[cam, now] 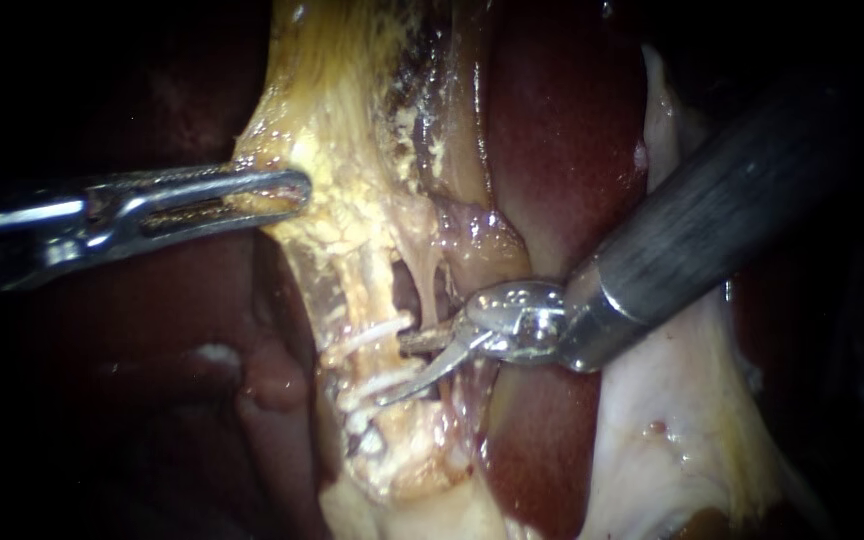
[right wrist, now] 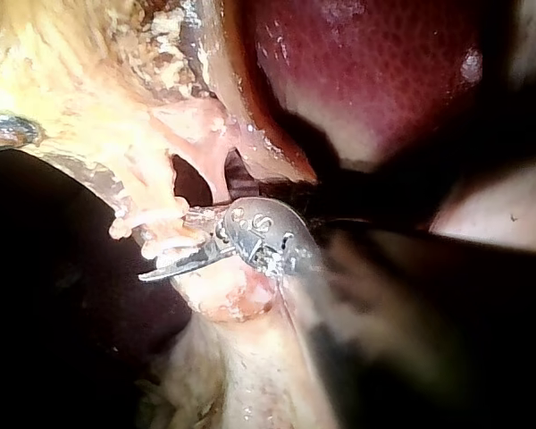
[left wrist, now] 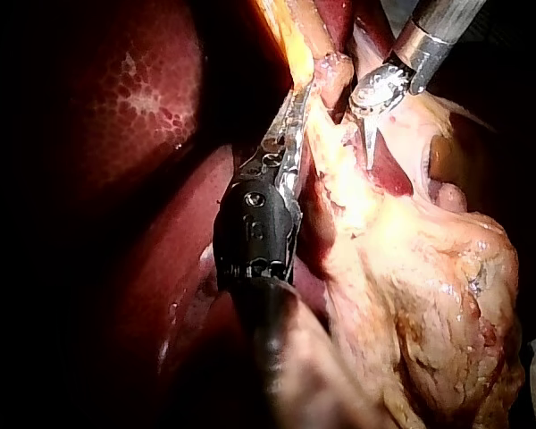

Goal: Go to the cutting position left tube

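Observation:
My right instrument [cam: 402, 368] comes in from the upper right with its two thin blades open. Their tips reach the left tube [cam: 360, 300] in the stretch between two white clips [cam: 370, 336] [cam: 384, 382]. The right tube [cam: 428, 275] runs just beside it, above the upper blade. In the right wrist view the open blades [right wrist: 174, 257] lie against the clipped tube [right wrist: 152, 231]. My left instrument [cam: 287, 190] is shut on the yellow gallbladder tissue [cam: 352, 90] and holds it to the left. The left wrist view shows those jaws [left wrist: 290, 134] lying along the same tissue.
Dark red liver [cam: 562, 130] lies behind and to the right of the tubes, and more liver [cam: 252, 380] to their left. Pale white tissue [cam: 672, 420] spreads under the right instrument's shaft. Yellow fatty tissue [cam: 407, 460] sits below the clips.

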